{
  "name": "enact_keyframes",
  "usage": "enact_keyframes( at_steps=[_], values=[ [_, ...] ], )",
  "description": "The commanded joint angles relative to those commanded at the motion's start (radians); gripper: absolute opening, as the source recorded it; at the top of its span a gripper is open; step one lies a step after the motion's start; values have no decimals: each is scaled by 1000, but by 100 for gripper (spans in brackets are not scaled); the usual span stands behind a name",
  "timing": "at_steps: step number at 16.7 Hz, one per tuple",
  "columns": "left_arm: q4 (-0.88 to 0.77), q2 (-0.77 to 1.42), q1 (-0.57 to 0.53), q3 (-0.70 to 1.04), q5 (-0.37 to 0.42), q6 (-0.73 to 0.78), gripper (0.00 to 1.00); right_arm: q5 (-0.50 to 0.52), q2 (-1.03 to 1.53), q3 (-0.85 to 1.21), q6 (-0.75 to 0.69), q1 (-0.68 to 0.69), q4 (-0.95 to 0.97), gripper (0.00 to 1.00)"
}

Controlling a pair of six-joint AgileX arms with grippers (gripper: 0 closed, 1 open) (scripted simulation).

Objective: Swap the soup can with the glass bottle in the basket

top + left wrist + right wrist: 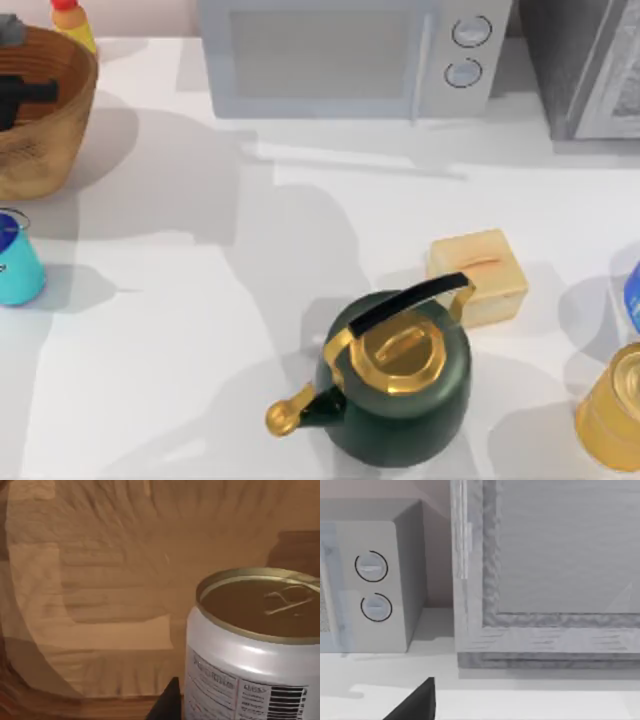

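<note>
The wicker basket (55, 130) stands at the table's far left corner. My left gripper (22, 95) hangs down inside it. In the left wrist view, the soup can (250, 655) stands upright on the basket floor (100, 630), close in front of the camera. It has white printed sides with a barcode and a tan-gold round top. The glass bottle (15, 262), cyan with a darker blue top, stands upright on the table just in front of the basket at the left edge. A dark part of my right gripper (415, 705) faces the microwave.
A dark green kettle (400, 385) with gold trim stands front centre, with a tan block (478, 275) behind it. At the front right is a golden-yellow can (615, 410). A yellow bottle with a red cap (72, 22) stands behind the basket. The microwave (350, 55) and a grey cabinet (590, 65) line the back.
</note>
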Motion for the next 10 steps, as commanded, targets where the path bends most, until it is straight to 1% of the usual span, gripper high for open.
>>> enact_keyframes(
  at_steps=[3,6,10],
  values=[
    [137,-189,-37,-178,-19,16,0,0,0,0,0,0,0,100],
    [281,-442,-77,-379,-14,19,0,0,0,0,0,0,0,100],
    [444,-885,-112,-756,20,-12,0,0,0,0,0,0,0,100]
  ],
)
